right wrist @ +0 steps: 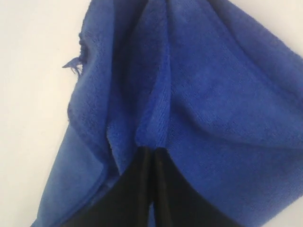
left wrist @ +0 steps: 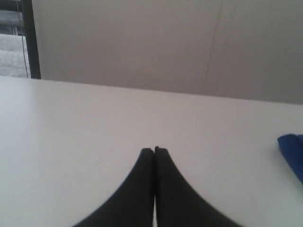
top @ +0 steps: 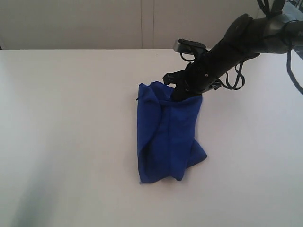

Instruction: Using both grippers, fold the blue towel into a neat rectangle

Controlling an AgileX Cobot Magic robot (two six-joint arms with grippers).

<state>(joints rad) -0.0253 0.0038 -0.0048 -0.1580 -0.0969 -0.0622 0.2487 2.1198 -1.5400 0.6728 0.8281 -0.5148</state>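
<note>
One bunched blue towel (top: 165,142) lay at the middle of the table (top: 71,118), far edge pinched by the right gripper (right wrist: 152,150). The left gripper (left wrist: 154,150) hovered apart from it, fingers pressed together.

Your blue towel (top: 165,142) sits on the white table (top: 71,118) in a rough, lopsided fold. It is deep royal-blue terry, with the far end drawn up into a peak and the near end lying flat, one corner poking out to the right. Your right gripper (right wrist: 152,150) is pinched on that peak, and the cloth puckers around its black fingertips. Your left gripper (left wrist: 154,150) is closed on nothing, well apart from the towel.
</note>
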